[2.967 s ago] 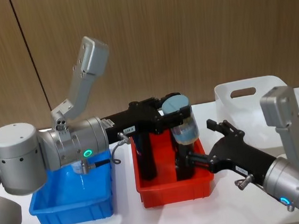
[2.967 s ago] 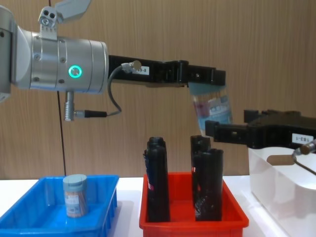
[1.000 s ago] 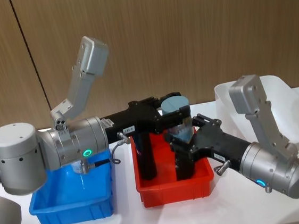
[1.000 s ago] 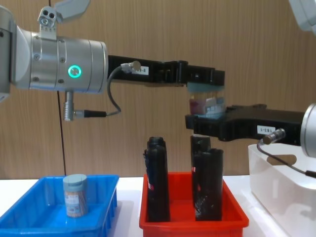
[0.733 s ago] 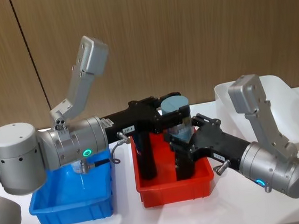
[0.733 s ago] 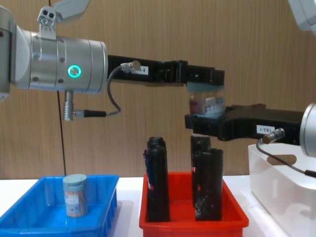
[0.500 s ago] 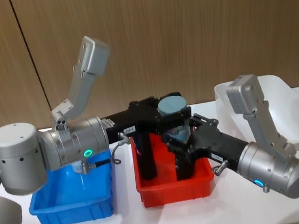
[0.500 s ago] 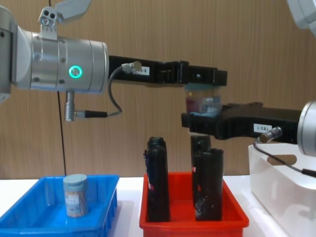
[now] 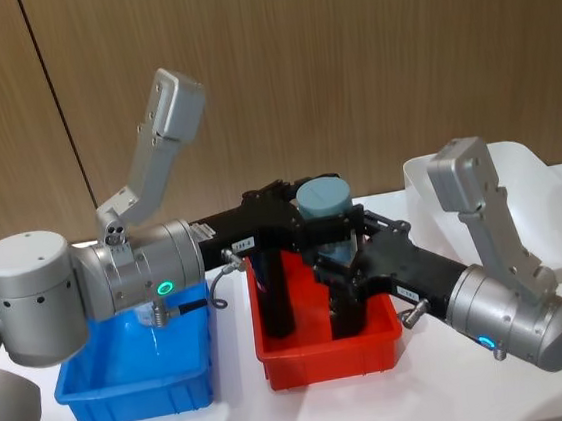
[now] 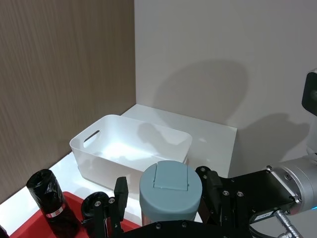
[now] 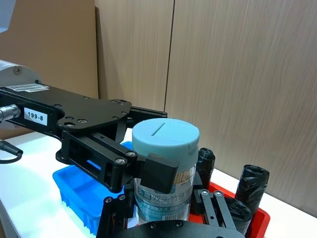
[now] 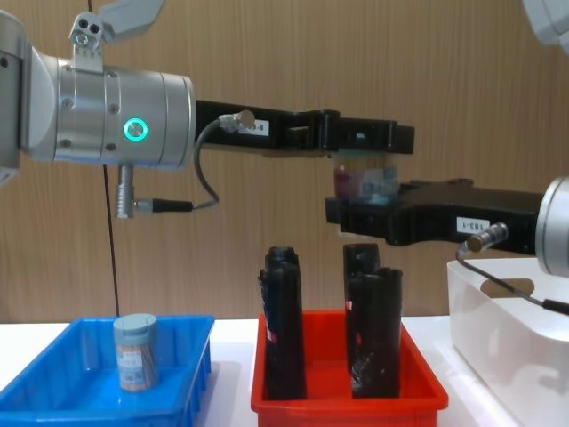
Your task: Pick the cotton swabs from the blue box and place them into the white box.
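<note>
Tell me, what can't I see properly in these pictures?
The held cotton swabs tub: chest view, the left gripper covers its lid, the right gripper its lower half.
The white box: chest view, cut off by the right edge; head view, the right arm crosses it.
The blue box: head view, the left arm hides its far side.
The black tubes: chest view, the red bin's wall hides their bases.
</note>
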Motion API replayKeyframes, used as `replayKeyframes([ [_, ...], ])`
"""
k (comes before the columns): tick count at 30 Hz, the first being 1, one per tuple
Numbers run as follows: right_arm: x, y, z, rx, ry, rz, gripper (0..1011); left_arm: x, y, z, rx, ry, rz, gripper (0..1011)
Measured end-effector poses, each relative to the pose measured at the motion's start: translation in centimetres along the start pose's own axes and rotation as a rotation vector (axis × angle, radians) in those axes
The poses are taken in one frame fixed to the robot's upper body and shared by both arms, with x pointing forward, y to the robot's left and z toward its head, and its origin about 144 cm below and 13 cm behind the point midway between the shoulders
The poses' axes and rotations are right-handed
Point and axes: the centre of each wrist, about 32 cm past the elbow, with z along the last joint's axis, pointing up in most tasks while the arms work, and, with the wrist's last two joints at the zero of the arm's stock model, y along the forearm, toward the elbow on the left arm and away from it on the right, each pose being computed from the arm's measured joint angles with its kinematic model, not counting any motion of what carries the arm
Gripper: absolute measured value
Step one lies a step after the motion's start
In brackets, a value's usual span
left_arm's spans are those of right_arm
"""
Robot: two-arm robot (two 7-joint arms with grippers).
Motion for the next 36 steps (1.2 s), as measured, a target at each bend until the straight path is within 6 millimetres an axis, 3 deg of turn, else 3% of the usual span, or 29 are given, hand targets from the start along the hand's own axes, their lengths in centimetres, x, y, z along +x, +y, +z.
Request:
replayKeyframes([
  [12,0.1,-0.1,-0.3,-0.005,0.006,-0.010,648,0.0,0.0,0.0,0.000,0.000,0.001,1004],
  [22,0.8,-0.3,-1.7,-0.047,0.026,-0.052,648,0.0,0.0,0.0,0.000,0.000,0.001,1004],
  [36,3.2,-1.2,-3.7,-0.098,0.043,-0.169,648,0.0,0.0,0.0,-0.001,0.000,0.000,1004],
])
